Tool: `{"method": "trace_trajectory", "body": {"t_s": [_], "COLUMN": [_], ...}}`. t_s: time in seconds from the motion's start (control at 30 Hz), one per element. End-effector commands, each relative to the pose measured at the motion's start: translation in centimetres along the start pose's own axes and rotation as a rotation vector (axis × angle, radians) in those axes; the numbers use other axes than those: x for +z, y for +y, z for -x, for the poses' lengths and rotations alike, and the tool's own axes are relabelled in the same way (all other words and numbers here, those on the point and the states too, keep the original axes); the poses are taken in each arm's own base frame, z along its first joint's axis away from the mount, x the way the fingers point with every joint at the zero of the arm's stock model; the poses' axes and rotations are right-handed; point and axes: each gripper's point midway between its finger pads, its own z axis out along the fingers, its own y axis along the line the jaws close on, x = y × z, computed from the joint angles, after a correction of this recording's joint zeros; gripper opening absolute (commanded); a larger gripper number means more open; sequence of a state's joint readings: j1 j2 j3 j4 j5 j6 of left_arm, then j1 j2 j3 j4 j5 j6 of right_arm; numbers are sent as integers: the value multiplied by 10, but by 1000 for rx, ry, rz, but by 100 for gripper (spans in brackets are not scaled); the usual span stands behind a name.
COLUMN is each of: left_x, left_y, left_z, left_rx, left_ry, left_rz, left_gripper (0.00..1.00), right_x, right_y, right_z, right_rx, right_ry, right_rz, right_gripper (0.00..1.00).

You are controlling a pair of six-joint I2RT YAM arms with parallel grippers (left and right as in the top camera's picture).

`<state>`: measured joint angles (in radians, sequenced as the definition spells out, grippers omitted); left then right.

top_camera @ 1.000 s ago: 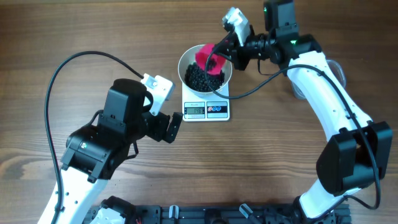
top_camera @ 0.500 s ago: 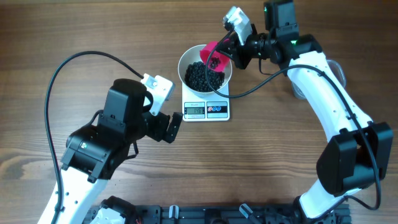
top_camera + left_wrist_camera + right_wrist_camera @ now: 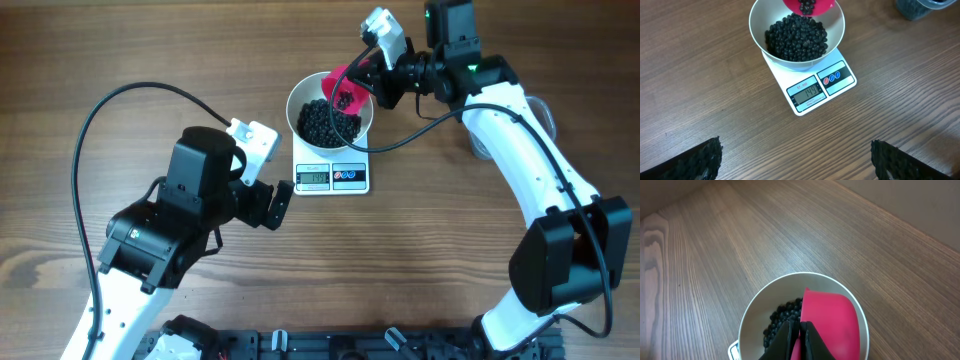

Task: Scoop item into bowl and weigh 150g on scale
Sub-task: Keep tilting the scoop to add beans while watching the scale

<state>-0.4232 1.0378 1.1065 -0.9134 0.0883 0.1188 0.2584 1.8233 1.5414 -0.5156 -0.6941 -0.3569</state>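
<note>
The scale (image 3: 816, 91) reads 149; right fingers (image 3: 782, 342) clench the pink scoop (image 3: 832, 320), left fingers (image 3: 695, 160) spread wide.

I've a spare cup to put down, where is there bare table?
Bare wood: the far-left corner beyond the black cable, and the patch in front of the scale between both arms. Crowded: around the bowl, where the pink scoop hovers.

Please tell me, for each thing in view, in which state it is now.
bowl, upright on the scale, partly filled with pellets.
pellets, most heaped in the bowl, a few in the scoop.
scale, switched on, display showing digits.
pink scoop, tilted above the bowl.
right gripper, shut on the pink scoop.
left gripper, open, empty, apart from the scale.
clear tub, mostly cut off at the frame edge.
</note>
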Motion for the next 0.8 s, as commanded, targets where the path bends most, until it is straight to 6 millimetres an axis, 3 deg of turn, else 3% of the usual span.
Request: {"method": "trace_trajectory", "body": {"t_s": [0.0,0.3,0.37,0.4,0.43,0.5,0.77], "left_x": [-4,-4,-4,-4,-4,-4,-4], "left_y": [-1,-1,-1,-1,-1,-1,-1], "left_z": [6,6,6,6,6,6,6], "left_rx": [7,7,7,7,7,7,7], "left_ry": [-21,-21,-21,-21,-21,-21,-21], "left_rz": [-8,-8,-8,-8,-8,-8,-8], "left_gripper": [100,100,100,100,100,100,100], "right_x": [-11,-11,-12,-15,-15,-11,-11], "right_y": [4,4,22,42,40,11,8], "right_z": [16,16,19,19,17,8,12], "right_rx": [-11,-12,-53,-154,-146,-56,-48], "right_ry": [-32,-33,-57,-86,-74,-5,-17], "right_rz": [-18,-18,80,190,178,14,-1], "right_gripper": [4,4,4,4,4,4,4]}}
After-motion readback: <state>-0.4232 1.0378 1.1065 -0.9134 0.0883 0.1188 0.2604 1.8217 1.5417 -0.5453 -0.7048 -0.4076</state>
